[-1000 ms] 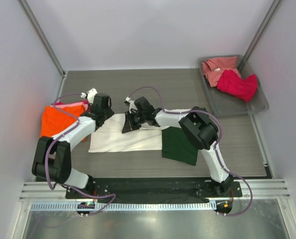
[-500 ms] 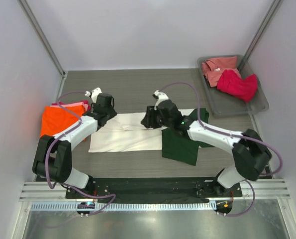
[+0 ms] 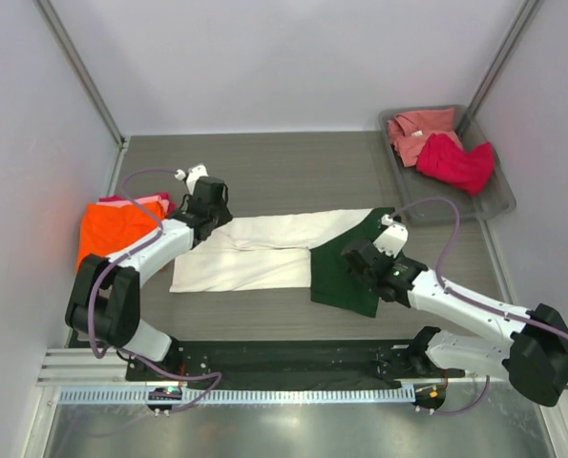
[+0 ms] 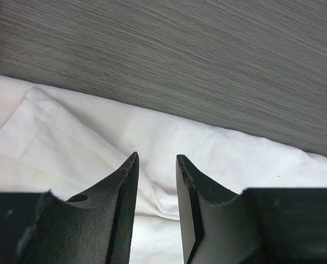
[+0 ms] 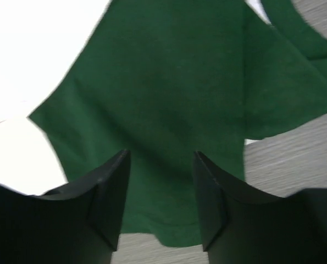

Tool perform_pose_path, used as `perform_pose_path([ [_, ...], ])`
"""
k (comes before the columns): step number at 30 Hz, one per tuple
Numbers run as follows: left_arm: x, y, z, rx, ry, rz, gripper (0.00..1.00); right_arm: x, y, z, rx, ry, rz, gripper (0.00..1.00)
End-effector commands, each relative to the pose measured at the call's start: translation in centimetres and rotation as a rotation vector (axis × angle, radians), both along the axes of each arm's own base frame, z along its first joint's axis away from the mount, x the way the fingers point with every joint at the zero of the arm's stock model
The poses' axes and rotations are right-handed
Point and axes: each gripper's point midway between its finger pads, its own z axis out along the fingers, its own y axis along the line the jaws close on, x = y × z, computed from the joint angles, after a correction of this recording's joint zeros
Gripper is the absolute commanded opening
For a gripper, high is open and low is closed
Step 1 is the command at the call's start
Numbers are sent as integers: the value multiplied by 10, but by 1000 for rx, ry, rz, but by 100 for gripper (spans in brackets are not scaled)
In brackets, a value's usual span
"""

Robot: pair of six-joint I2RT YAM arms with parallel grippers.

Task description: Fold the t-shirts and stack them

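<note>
Both arms are down over the cream t-shirt, which lies spread flat between them on the table.

The right gripper hovers with its jaws spread, nothing between them, and the shirt's dark green sleeve lies straight beneath. The left gripper hovers over the cream cloth near its far edge. Its jaws are a little apart with a crease running beneath them. The orange t-shirt lies off to that gripper's left.
</note>
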Motion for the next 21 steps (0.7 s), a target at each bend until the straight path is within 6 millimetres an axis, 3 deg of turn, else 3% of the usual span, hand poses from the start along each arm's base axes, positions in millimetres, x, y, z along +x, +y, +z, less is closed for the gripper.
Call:
perform_pose_path([
  [1,8,-3,17,20,-39,-16,35,6,-24,-5,-88,-18,-140,57],
  [5,12,-17,18,30,-31,-79,36,17,-20,-13,-174,29,-131,60],
  [12,15,-42,-9,98,94,-184,36,40,-9,-25,-252,98,-109,61],
  [16,13,-46,-30,124,186,-204,33,51,-7,-32,-248,114,-100,61],
  [21,8,-40,-46,157,248,-189,31,62,-11,-57,-194,193,-88,61],
])
